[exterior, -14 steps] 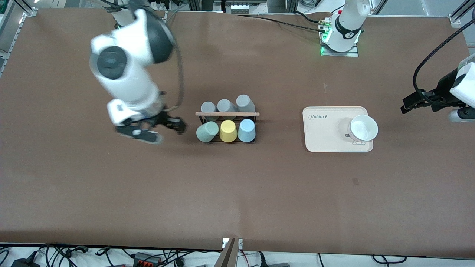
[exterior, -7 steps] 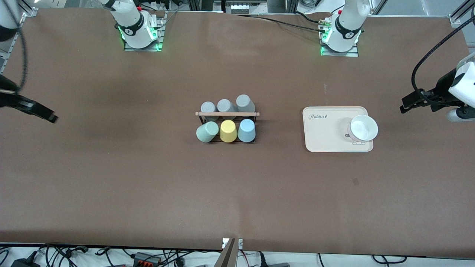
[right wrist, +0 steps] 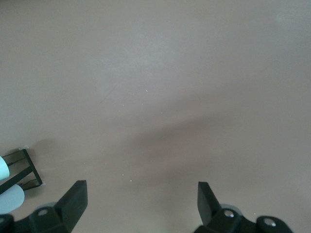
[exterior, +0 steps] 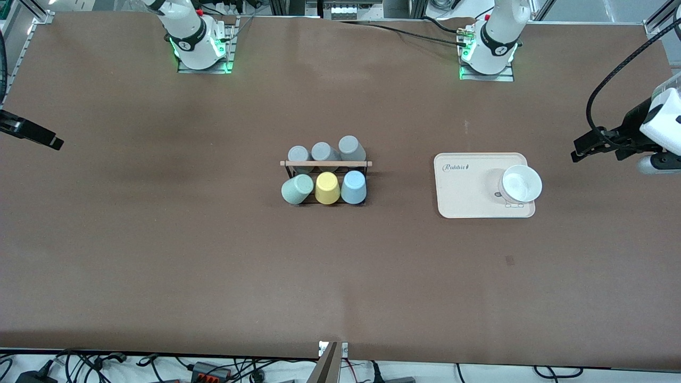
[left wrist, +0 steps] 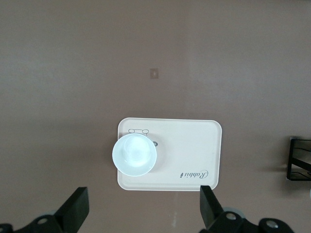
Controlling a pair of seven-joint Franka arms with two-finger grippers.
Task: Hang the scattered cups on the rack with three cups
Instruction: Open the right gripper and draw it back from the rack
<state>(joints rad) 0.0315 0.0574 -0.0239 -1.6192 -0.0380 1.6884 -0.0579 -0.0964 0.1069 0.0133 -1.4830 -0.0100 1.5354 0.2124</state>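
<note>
Brown matting covers the whole table (exterior: 213,276), with cables trailing along its near edge. The small black wire rack with a light wooden rod across its top (exterior: 325,164) stands about mid-table, and everything else is best placed from it.

On the rack's nearer row sit three upturned cups: the pale sage green tapered cup (exterior: 297,190) toward the right arm's end, tilted a little, the yellow cup (exterior: 327,188) in the middle, and the light blue tapered cup (exterior: 353,187) toward the left arm's end. Just past the rod, farther from the front camera, three grey cups (exterior: 324,151) fill the other row.

Well apart from the rack, toward the left arm's end, lies a cream rectangular tray (exterior: 463,191) with a white bowl (exterior: 521,183) on it.

Both arms wait at the table's ends. The left gripper (exterior: 580,150) hangs over the matting past the tray, its fingers (left wrist: 75,208) spread wide and holding nothing. The right gripper (exterior: 40,137) hangs well off from the rack at the right arm's end, likewise released, fingers (right wrist: 73,201) apart and empty.
</note>
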